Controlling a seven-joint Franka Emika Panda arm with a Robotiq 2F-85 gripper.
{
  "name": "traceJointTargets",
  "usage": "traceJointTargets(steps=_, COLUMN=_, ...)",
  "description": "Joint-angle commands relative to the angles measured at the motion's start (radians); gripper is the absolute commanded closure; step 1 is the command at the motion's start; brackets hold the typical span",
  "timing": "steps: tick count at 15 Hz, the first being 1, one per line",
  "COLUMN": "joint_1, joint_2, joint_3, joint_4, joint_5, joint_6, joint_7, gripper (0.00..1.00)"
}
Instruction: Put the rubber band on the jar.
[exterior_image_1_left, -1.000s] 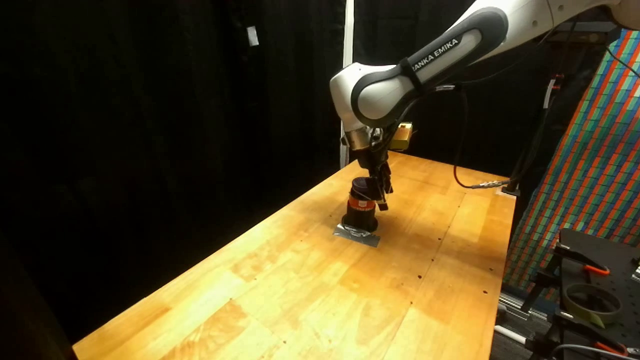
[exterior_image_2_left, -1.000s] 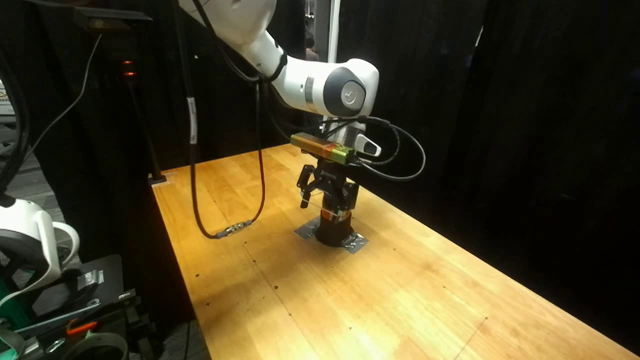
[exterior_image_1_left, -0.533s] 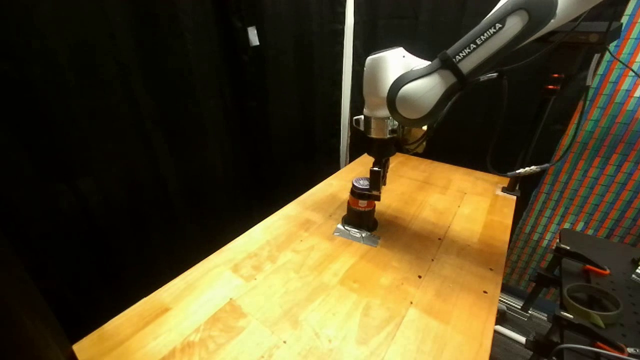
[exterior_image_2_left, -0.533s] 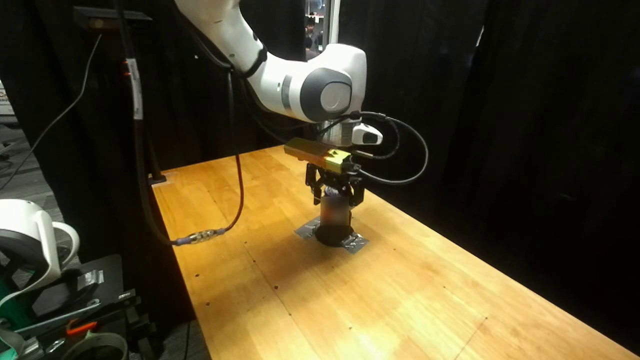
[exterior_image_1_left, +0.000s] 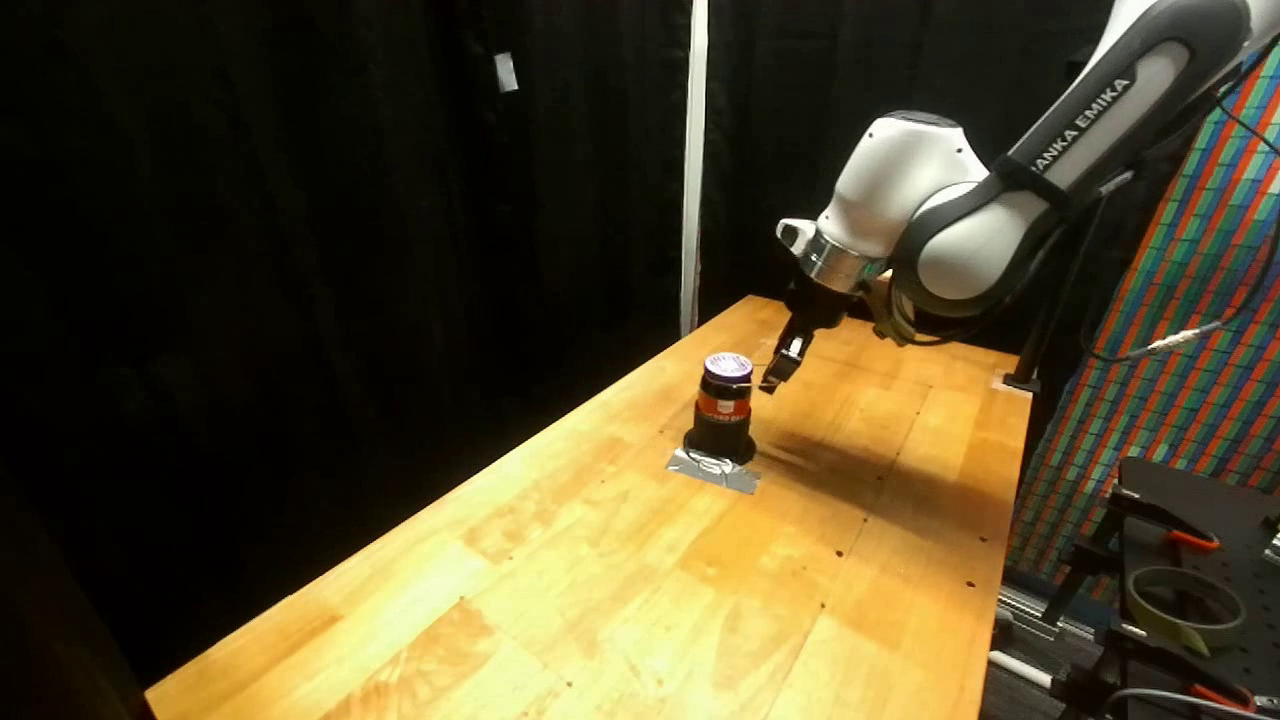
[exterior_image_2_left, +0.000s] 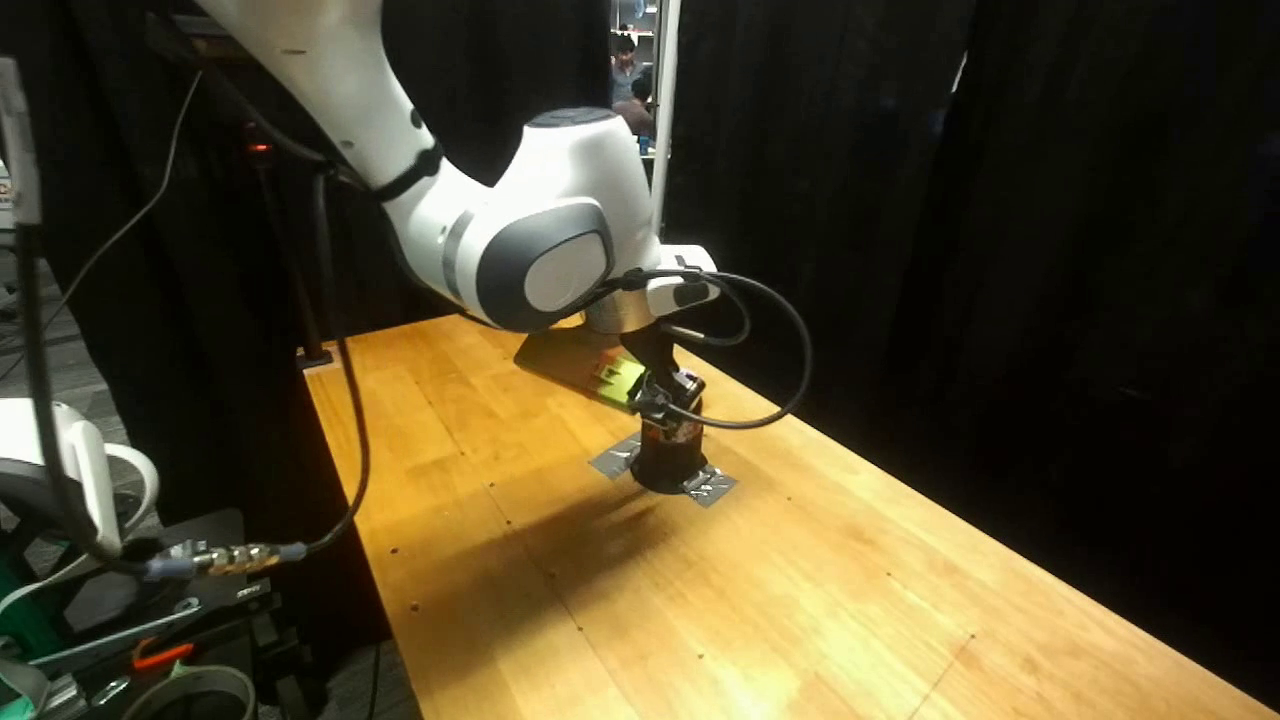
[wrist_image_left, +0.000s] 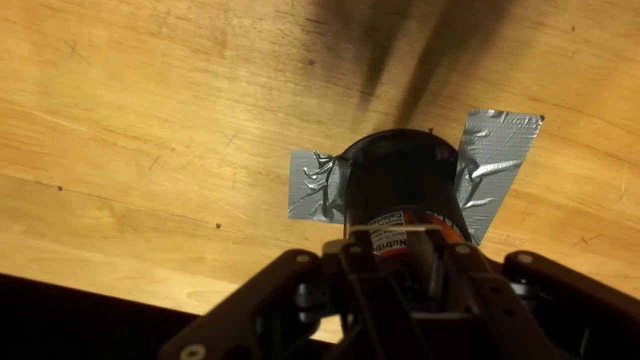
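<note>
The jar (exterior_image_1_left: 723, 405), with an orange-red label and a purple lid, stands upright in a black base (exterior_image_1_left: 720, 438) on the table. My gripper (exterior_image_1_left: 776, 380) is tilted and beside the jar's upper part; its body hides most of the jar (exterior_image_2_left: 675, 432) in an exterior view. In the wrist view my gripper (wrist_image_left: 404, 250) has its fingers (wrist_image_left: 357, 255) apart by a narrow gap, with the jar's label (wrist_image_left: 390, 232) showing between them. The pale rubber band (wrist_image_left: 390, 228) spans the two fingertips. Thin strands run from the lid area to the fingers in an exterior view.
Silver tape strips (wrist_image_left: 500, 165) fix the base to the wooden table (exterior_image_1_left: 600, 600). A hanging cable (exterior_image_2_left: 355, 470) droops beside the arm in an exterior view. A dark cart (exterior_image_1_left: 1190, 560) with a roll of tape stands off the table's edge.
The gripper has stayed beside the jar and tilted, uncovering the lid. Its fingers have come closer together. The jar has stayed in place.
</note>
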Motion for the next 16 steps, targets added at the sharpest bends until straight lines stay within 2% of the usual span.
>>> traceJointTargets(steps=1, joint_1=0.006, joint_2=-0.137, joint_3=-0.05, joint_4=-0.247, joint_5=-0.062, joint_6=0.279, joint_7=-0.005, gripper=0.89)
traceJointTargets(steps=3, joint_1=0.06, joint_2=-0.142, joint_3=-0.133, joint_4=-0.332, joint_5=-0.099, joint_6=0.449, joint_7=-0.015, gripper=0.9)
traceJointTargets(steps=4, joint_1=0.097, joint_2=-0.137, joint_3=-0.182, joint_4=-0.368, joint_5=-0.087, joint_6=0.534, joint_7=-0.051, gripper=0.88)
traceJointTargets(steps=6, joint_1=0.141, joint_2=-0.106, joint_3=-0.22, joint_4=-0.425, joint_5=-0.013, joint_6=0.708, joint_7=-0.138, gripper=0.85)
traceJointTargets(steps=8, joint_1=0.148, joint_2=-0.067, joint_3=-0.207, joint_4=-0.466, joint_5=0.008, joint_6=0.873, joint_7=-0.165, gripper=0.85)
traceJointTargets(steps=9, joint_1=0.111, joint_2=-0.041, joint_3=-0.159, joint_4=-0.482, joint_5=0.012, joint_6=0.951, joint_7=-0.178, gripper=0.86)
traceJointTargets(steps=12, joint_1=0.095, joint_2=0.07, joint_3=-0.112, joint_4=-0.5, joint_5=-0.024, joint_6=1.173, joint_7=-0.176, gripper=0.87)
traceJointTargets(steps=15, joint_1=0.11, joint_2=0.192, joint_3=-0.091, joint_4=-0.483, joint_5=-0.008, joint_6=1.383, joint_7=-0.21, gripper=0.87)
traceJointTargets(steps=16, joint_1=0.115, joint_2=0.085, joint_3=-0.089, joint_4=-0.442, joint_5=-0.015, joint_6=1.258, joint_7=-0.205, gripper=0.86)
